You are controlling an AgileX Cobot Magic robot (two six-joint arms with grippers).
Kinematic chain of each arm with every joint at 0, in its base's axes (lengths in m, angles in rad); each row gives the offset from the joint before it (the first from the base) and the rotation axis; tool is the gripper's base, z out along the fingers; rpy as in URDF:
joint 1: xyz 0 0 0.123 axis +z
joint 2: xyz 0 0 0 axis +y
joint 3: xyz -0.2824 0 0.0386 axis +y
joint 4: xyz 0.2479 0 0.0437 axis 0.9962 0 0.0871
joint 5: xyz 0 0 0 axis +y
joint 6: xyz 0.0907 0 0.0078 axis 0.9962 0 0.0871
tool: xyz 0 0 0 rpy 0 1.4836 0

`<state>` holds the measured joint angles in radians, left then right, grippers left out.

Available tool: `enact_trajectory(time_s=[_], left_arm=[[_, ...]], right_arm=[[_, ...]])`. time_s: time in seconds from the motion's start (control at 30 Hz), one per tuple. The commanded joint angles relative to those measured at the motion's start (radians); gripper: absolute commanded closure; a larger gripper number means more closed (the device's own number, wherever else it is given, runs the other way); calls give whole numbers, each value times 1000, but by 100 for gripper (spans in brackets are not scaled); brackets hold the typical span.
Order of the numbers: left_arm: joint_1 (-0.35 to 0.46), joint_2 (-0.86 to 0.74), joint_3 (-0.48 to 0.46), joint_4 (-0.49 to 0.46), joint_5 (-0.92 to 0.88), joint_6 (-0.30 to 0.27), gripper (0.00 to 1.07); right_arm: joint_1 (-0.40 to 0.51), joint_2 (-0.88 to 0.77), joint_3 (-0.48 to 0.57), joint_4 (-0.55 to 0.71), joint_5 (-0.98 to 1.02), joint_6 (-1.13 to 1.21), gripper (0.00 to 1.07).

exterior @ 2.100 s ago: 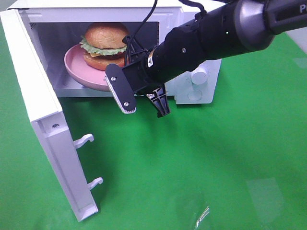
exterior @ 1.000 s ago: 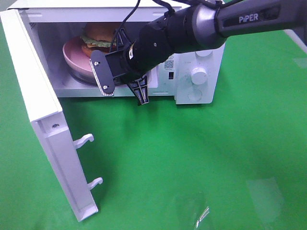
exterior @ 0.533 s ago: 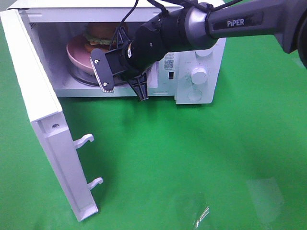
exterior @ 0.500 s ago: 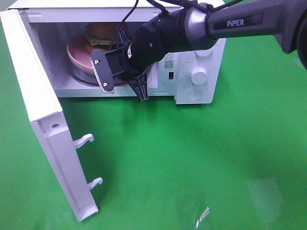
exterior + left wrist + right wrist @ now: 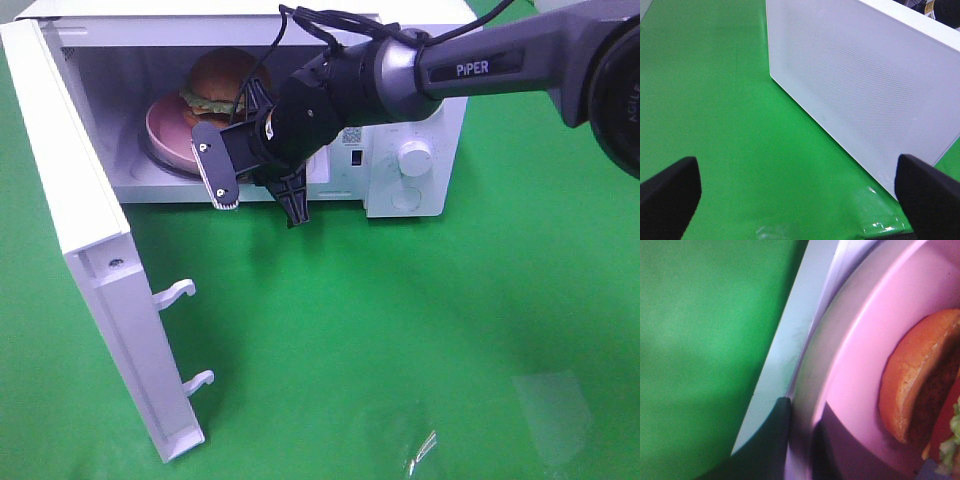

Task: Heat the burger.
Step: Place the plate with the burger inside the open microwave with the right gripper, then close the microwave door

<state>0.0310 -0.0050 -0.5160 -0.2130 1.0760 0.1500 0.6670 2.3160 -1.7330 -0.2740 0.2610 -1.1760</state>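
Burger (image 5: 222, 80) on plate (image 5: 163, 127) inside microwave (image 5: 425, 110), so heating can start. Right gripper (image 5: 260, 205) at plate's front rim (pinching or nudging: can't tell). Left gripper (image 5: 800, 200) wide open, empty, outside microwave's door (image 5: 865, 85), likely to swing it shut.

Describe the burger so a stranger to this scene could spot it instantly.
Find the white microwave with its door swung open. Inside sits a round pink plate, and the burger rests on it: golden buns with green lettuce, the only food there.
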Motion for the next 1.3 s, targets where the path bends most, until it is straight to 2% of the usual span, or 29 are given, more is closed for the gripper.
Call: enact_trajectory(time_s=[0.03,0.1,0.2,0.23,0.33,0.43,0.67,0.97,1.03,1.3], left_arm=[[-5,-16,0,0,-1,3,9],[-5,-16,0,0,-1,3,9],[-5,-16,0,0,-1,3,9],[-5,-16,0,0,-1,3,9],[-5,-16,0,0,-1,3,9],[-5,-16,0,0,-1,3,9],[-5,-16,0,0,-1,3,9],[-5,-16,0,0,-1,3,9],[-5,-16,0,0,-1,3,9],[-5,-16,0,0,-1,3,9]], right_arm=[[-4,-21,-18,-16,-67,5,97],[-4,-21,-18,-16,-66,5,91],[-4,-21,-18,-16,-64,5,87],[-4,-21,-18,-16,-62,10,82],[-4,-21,-18,-16,-60,17,79],[-4,-21,-18,-16,-43,46,69],[-4,-21,-18,-16,-12,65,65],[-4,-21,-18,-12,33,144,55],[-4,-23,-18,-10,57,144,50],[-4,-42,-18,-7,67,170,45]])
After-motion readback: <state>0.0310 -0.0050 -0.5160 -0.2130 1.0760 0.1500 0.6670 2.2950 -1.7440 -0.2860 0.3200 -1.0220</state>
